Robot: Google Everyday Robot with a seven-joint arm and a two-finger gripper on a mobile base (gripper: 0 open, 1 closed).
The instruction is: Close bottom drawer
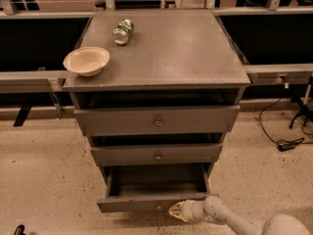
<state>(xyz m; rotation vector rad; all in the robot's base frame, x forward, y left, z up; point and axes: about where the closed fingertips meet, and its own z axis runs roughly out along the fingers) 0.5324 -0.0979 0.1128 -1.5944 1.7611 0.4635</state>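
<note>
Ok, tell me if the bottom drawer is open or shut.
Open. The bottom drawer is pulled out, its grey inside showing. The gripper is at the drawer's front panel, towards the right.

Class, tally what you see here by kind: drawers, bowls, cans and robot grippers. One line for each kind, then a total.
Drawers: 3 (top drawer, middle drawer, bottom drawer, which is pulled out)
Bowls: 1 (bowl on the cabinet top)
Cans: 1 (can lying on the cabinet top)
Grippers: 1 (gripper at the bottom drawer's front)
Total: 6
</note>
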